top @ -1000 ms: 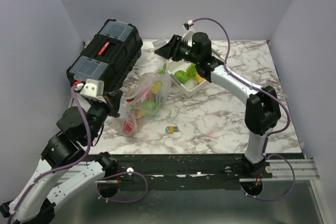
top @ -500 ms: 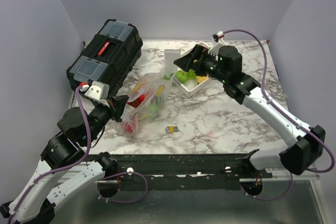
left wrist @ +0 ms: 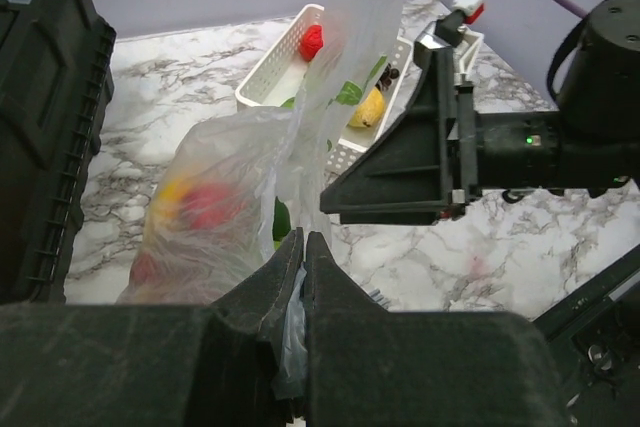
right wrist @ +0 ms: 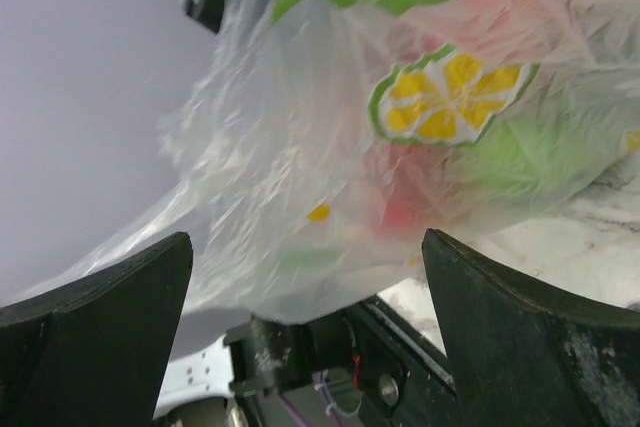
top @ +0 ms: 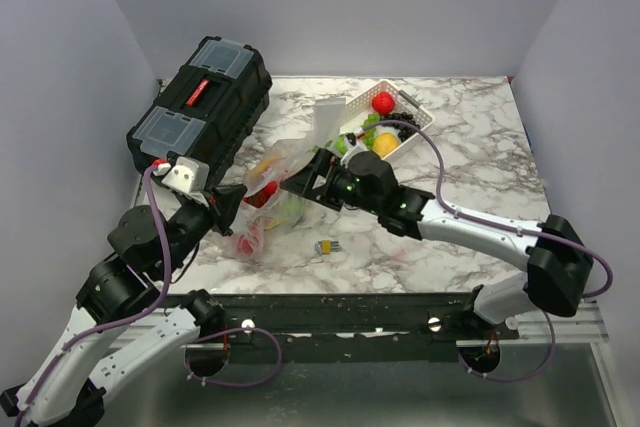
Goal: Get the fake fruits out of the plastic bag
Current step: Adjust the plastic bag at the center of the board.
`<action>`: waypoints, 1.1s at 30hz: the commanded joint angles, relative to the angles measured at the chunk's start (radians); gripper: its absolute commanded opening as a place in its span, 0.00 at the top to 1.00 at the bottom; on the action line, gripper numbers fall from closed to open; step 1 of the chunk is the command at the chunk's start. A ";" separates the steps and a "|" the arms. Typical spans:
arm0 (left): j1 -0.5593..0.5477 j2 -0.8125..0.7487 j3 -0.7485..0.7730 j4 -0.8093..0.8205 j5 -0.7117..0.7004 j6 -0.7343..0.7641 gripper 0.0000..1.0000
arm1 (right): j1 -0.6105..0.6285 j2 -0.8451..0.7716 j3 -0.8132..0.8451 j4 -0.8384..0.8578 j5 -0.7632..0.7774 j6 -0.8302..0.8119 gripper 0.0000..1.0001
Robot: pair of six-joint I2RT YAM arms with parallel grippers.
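Film of the bag [top: 272, 187] blurs the fruits [left wrist: 200, 202] inside it to red, yellow and green smears, with only the citrus slice [right wrist: 448, 97] printed on the bag reading clearly; the bag sits on the counter [top: 470, 167]. The left pincer [left wrist: 303, 247] is clenched on a fold of the bag, its tips half buried in plastic. The right pincer [right wrist: 305, 247] gapes wide beside the bag, grasping nothing, its fingers cut off by the frame edge.

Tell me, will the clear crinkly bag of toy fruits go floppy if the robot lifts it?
Probably floppy: the thin clear crinkly plastic bag wrinkles and folds where the left end effector pinches its edge. Likely bottom-heavy: the small glossy plastic toy fruits bunch together low inside. They may roll about, since they look round and smooth.
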 commanded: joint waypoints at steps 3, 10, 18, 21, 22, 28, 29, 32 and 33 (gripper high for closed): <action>0.007 -0.025 0.008 -0.044 0.067 -0.006 1.00 | 0.013 0.097 0.080 0.026 0.188 0.034 0.05; 0.007 -0.029 0.044 -0.101 0.118 -0.010 1.00 | 0.013 0.082 -0.022 0.078 0.222 0.042 0.96; 0.007 0.135 0.427 -0.287 0.130 0.005 0.15 | 0.014 -0.043 -0.181 0.194 0.238 -0.056 0.99; 0.007 0.198 0.511 -0.240 0.023 0.026 0.07 | 0.014 -0.068 -0.211 0.252 0.216 -0.065 0.99; 0.007 0.220 0.516 -0.214 -0.005 0.027 0.04 | 0.015 -0.071 -0.213 0.256 0.213 -0.067 0.99; 0.025 0.451 0.527 -0.167 -0.070 0.108 0.01 | 0.014 -0.111 -0.212 0.233 0.199 -0.090 0.99; 0.042 0.489 0.540 -0.183 -0.070 0.105 0.01 | 0.015 -0.120 -0.218 0.232 0.209 -0.089 0.99; 0.117 0.591 0.540 -0.213 0.034 0.108 0.01 | 0.015 -0.146 -0.227 0.212 0.237 -0.099 0.99; 0.148 0.611 0.515 -0.202 0.065 0.103 0.01 | 0.014 -0.153 -0.228 0.202 0.243 -0.106 0.99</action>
